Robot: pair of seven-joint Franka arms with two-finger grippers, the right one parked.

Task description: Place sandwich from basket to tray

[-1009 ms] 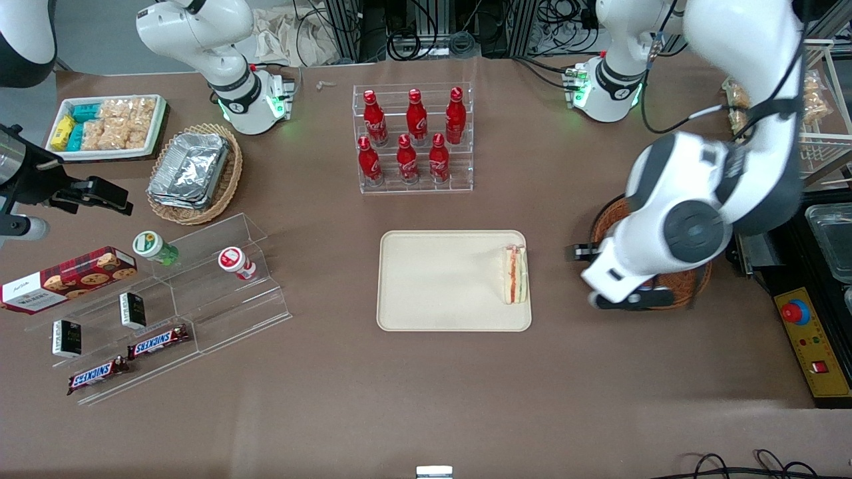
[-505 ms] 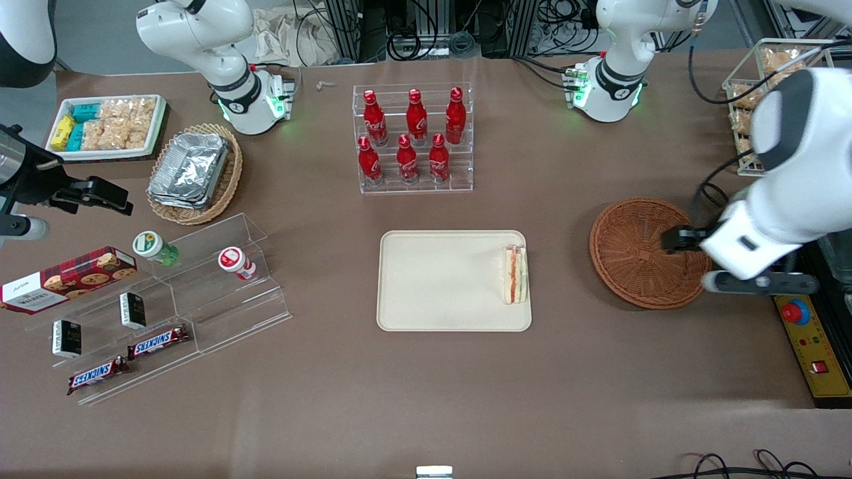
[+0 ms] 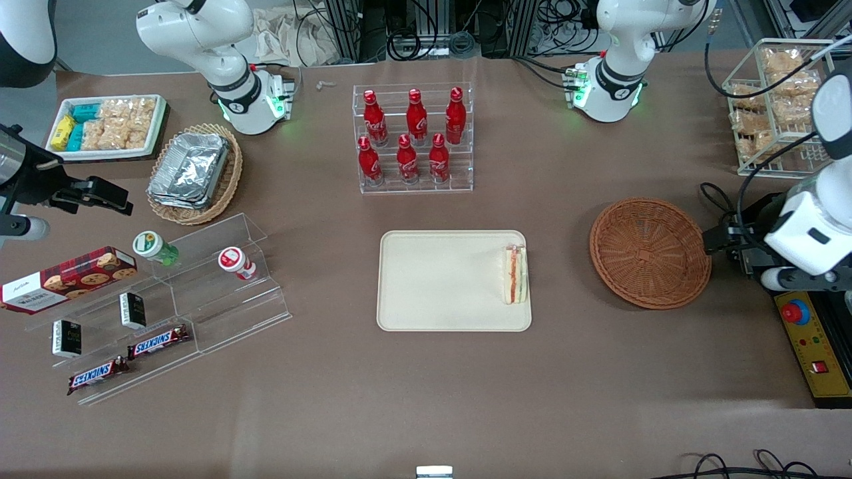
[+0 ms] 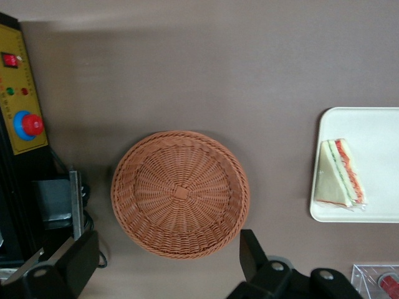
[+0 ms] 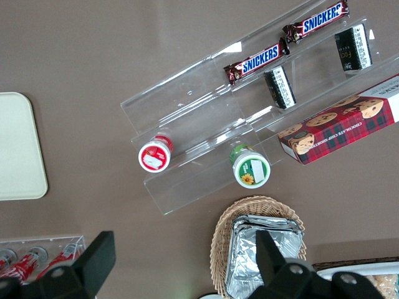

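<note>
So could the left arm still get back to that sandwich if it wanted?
Probably yes. The sandwich lies uncovered on the tray, and the open end effector hovers near the empty basket.

I see the sandwich (image 3: 515, 273) lying on its side in the cream tray (image 3: 439, 279), at the edge nearest the empty wicker basket (image 3: 649, 253).

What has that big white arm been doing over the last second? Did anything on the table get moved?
The arm drew back from above the basket toward its own end of the table. Its pincer, open and holding nothing, now hangs above the table edge beside the basket. Nothing was grabbed or released. The sandwich stayed put on the tray, and the basket stayed empty.
</note>
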